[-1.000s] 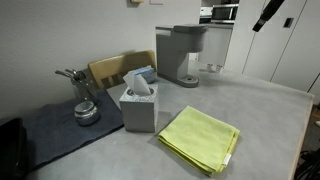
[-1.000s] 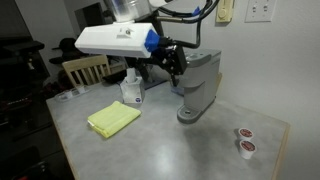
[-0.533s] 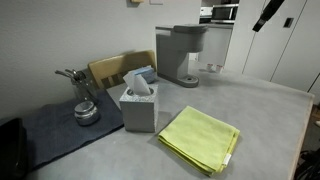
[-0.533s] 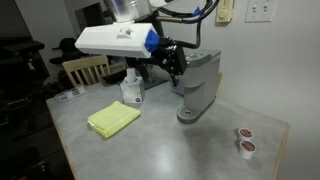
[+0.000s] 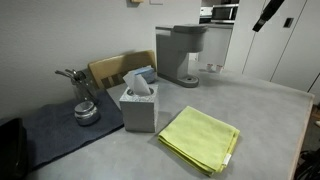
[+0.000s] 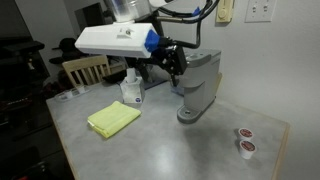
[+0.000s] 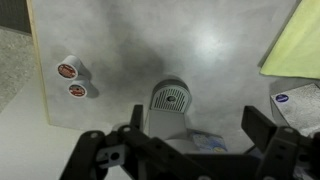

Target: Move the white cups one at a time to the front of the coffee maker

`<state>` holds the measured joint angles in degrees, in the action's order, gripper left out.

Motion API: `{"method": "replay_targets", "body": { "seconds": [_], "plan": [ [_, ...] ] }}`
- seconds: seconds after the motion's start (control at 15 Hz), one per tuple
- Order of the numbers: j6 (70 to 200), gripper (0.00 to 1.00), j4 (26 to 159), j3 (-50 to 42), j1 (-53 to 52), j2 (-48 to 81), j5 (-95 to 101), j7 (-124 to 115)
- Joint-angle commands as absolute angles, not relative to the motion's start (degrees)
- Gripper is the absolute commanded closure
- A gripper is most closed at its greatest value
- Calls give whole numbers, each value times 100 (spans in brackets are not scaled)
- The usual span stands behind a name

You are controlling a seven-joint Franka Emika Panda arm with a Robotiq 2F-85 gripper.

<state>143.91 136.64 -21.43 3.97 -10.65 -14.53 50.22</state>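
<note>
Well off to one side of the spread end effector (image 7: 193, 122) stand the white cups (image 7: 68, 70).

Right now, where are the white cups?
In an exterior view, the white cups sit together near a corner of the table, lower right, apart from the coffee maker.
</note>
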Motion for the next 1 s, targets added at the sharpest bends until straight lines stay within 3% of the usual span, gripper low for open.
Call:
{"method": "replay_targets", "body": {
  "seconds": [0.0,0.53,0.93],
  "plan": [
    [14377,0,13661,-1997,542,-1060,-1484,5035],
    [14377,0,13661,-1997,542,-1060,-1484,5035],
    [15574,0,13749,-2123,672,-941,-1323,5534]
  ]
}}
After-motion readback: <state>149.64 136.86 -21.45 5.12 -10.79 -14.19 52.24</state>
